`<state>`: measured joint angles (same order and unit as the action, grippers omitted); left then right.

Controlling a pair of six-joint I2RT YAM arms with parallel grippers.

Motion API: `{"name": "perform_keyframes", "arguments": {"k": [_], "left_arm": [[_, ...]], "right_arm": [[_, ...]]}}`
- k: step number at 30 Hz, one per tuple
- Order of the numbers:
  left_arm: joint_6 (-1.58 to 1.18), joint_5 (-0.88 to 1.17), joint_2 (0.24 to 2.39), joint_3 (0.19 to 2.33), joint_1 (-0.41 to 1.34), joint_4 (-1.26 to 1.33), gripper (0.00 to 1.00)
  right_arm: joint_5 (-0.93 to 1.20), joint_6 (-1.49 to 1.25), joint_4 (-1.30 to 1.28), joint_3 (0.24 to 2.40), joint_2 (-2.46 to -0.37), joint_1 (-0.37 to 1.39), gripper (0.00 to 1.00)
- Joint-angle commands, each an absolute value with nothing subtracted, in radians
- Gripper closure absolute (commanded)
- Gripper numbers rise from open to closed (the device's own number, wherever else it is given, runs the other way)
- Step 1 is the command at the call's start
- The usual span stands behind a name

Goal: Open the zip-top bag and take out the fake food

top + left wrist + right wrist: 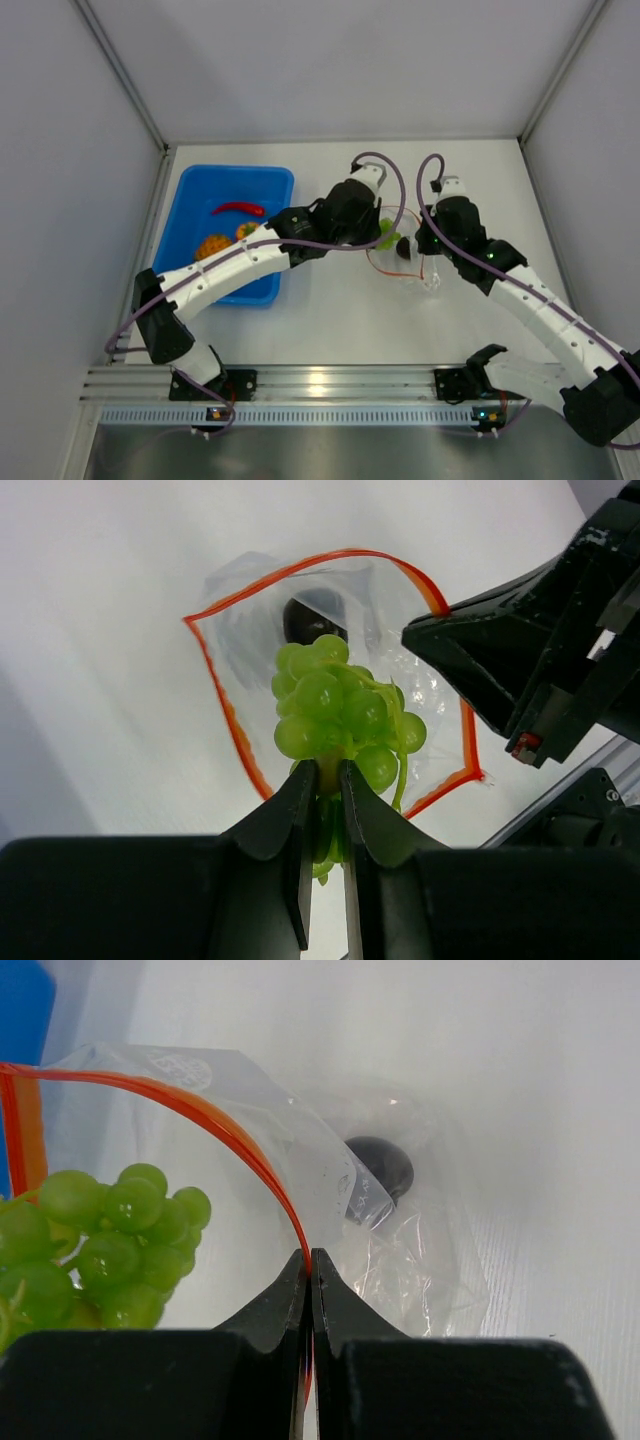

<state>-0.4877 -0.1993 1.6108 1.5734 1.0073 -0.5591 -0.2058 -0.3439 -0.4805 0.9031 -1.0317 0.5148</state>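
The clear zip-top bag (405,262) lies open at mid-table, its orange-red zip strip (222,702) spread in a loop. My left gripper (331,772) is shut on a green grape bunch (340,710) and holds it at the bag's mouth; it also shows in the top view (385,232). My right gripper (310,1257) is shut on the bag's zip strip (250,1155), holding the mouth open. A dark purple-black piece (380,1170) is still inside the bag. A red chili (238,209) and orange pieces (212,246) lie in the blue tray (200,190).
The blue tray stands at the left of the table, beside the left arm. White walls close in the back and both sides. A metal rail (330,385) runs along the near edge.
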Motion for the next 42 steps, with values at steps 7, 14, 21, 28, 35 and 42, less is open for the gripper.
{"name": "perform_keyframes", "arguments": {"k": [7,14,21,28,35,42], "left_arm": [[-0.471,-0.413,1.471,1.528,0.93,-0.641,1.0],[-0.471,-0.387,1.358,1.463,0.793,-0.641,1.0],[-0.449,-0.37,1.301,1.468,0.718,-0.652,1.0],[-0.422,-0.42,1.29,1.444,0.62,-0.68,1.0],[-0.411,-0.382,1.324,1.393,0.454,-0.678,1.0],[-0.425,-0.373,1.394,1.382,0.358,-0.673,0.99]], "right_arm": [[-0.244,-0.347,-0.492,0.914,-1.019,0.503,1.0],[-0.244,-0.342,-0.499,0.911,-1.02,0.491,1.0],[-0.23,-0.344,-0.491,0.91,-1.026,0.488,1.0],[-0.232,-0.334,-0.502,0.91,-1.011,0.486,1.0],[-0.232,-0.33,-0.512,0.908,-0.988,0.477,1.0],[-0.216,-0.331,-0.508,0.91,-0.992,0.477,1.0]]}}
